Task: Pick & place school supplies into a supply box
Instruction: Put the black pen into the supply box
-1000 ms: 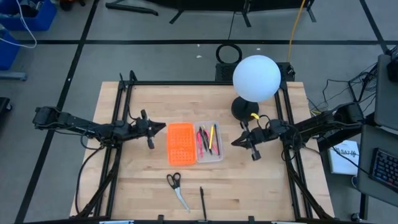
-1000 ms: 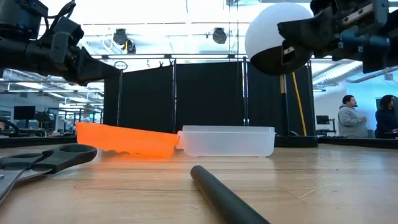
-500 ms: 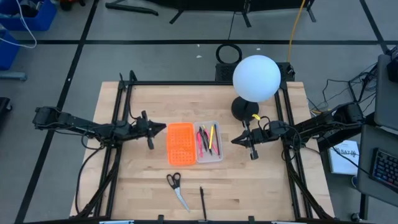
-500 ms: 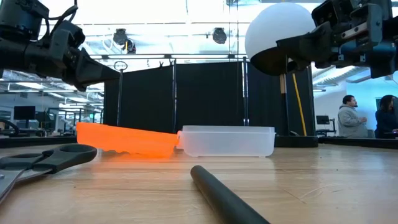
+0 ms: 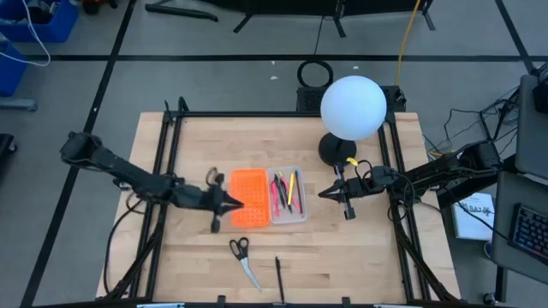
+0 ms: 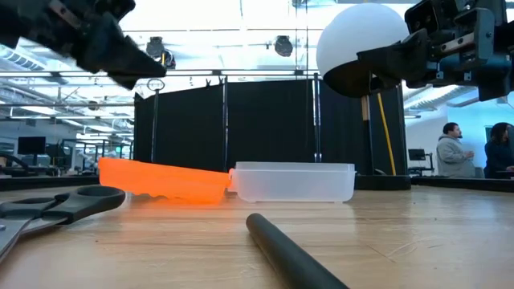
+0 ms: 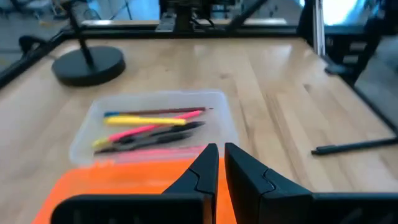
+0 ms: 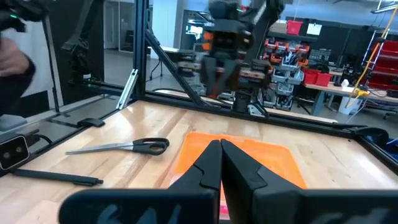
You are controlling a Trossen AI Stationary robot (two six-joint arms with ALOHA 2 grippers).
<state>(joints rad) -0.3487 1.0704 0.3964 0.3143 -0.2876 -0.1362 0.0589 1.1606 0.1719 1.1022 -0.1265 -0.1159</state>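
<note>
The supply box (image 5: pixel 267 196) lay open in the middle of the table (image 5: pixel 360 257), its orange half (image 5: pixel 249 198) on the left arm's side and its whitish tray (image 5: pixel 288 195) on the right arm's side. The left gripper (image 5: pixel 237 204) hung over the near left corner of the orange half, its jaws nearly closed with only a thin gap and nothing between them. The right gripper (image 5: pixel 324 194) hung just beside the tray's outer edge, its jaws clenched and holding nothing. Pink, yellow and dark pens (image 7: pixel 149 126) lay lengthwise in the tray. The scissors (image 5: pixel 242 259) and a black pen (image 5: pixel 279 276) lay on the table near its front edge, apart from the box. A white globe lamp (image 5: pixel 352 107) stood behind the right gripper.
</note>
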